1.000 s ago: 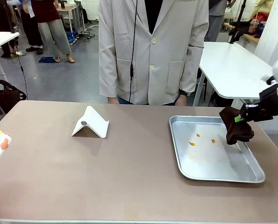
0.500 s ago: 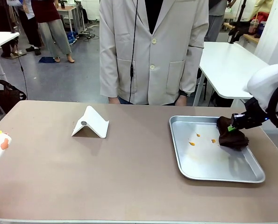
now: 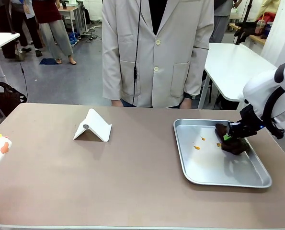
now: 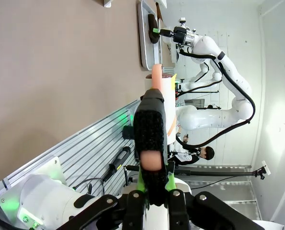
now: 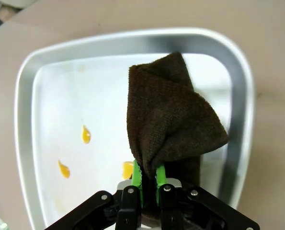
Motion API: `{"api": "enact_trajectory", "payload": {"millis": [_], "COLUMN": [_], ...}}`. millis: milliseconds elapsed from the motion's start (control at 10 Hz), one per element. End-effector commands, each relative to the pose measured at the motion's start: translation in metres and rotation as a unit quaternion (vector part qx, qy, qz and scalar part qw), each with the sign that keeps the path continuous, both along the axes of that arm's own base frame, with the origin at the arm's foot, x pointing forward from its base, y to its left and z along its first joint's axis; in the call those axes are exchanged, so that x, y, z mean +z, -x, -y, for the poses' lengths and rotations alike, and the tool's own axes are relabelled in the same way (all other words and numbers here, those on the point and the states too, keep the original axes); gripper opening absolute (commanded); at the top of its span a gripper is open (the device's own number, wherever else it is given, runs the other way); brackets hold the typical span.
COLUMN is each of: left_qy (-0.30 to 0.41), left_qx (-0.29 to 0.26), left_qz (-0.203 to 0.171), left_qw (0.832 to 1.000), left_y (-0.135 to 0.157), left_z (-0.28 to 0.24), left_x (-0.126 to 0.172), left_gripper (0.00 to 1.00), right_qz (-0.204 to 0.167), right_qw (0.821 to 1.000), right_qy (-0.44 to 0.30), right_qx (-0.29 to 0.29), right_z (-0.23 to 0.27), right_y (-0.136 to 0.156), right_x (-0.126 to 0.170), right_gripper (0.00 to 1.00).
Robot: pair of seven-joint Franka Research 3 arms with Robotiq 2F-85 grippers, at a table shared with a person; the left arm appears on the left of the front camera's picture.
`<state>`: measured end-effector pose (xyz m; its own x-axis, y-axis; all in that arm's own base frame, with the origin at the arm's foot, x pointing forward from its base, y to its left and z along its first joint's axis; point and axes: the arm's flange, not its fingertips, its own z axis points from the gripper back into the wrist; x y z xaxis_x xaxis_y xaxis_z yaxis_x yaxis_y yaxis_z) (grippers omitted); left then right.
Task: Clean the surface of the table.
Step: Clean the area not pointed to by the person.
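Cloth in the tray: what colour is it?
The cloth is dark brown; clearest in the right wrist view.

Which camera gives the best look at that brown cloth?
The right wrist view: the cloth is close up, pinched in the right claw. The front view shows it small, at the tray; the left wrist view, tiny, far off.

Taupe table [image 3: 108, 182] with white stand [image 3: 93, 126] and metal tray [image 3: 214, 168]
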<state>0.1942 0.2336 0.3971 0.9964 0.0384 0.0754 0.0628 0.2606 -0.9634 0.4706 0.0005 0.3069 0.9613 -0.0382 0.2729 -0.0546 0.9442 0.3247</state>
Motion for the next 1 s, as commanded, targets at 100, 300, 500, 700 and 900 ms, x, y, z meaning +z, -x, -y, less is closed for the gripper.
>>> {"api": "enact_trajectory", "payload": {"millis": [100, 300, 500, 700, 900], "left_qy": [0.004, 0.004, 0.004, 0.004, 0.004], "left_qx": [0.000, 0.000, 0.000, 0.000, 0.000], "left_qz": [-0.001, -0.001, -0.001, -0.001, -0.001], "left_qw": [1.000, 1.000, 1.000, 1.000, 1.000], "left_y": [0.003, 0.003, 0.003, 0.003, 0.003], "left_z": [0.003, 0.003, 0.003, 0.003, 0.003], "left_x": [0.003, 0.003, 0.003, 0.003, 0.003], "left_gripper": [0.16, 0.16, 0.16, 0.16, 0.16], "right_qz": [-0.028, -0.035, -0.036, -0.038, -0.042], "right_qw": [0.997, 0.995, 0.992, 0.987, 0.978], "right_qy": [-0.045, -0.053, -0.057, -0.058, -0.064], "right_qx": [0.050, 0.077, 0.111, 0.144, 0.194], "right_z": [-0.023, -0.040, -0.062, -0.086, -0.110], "right_y": [0.004, 0.006, 0.007, 0.008, 0.016], "right_x": [-0.012, -0.015, -0.017, -0.018, -0.015], "right_gripper": [0.13, 0.13, 0.13, 0.13, 0.13]}}
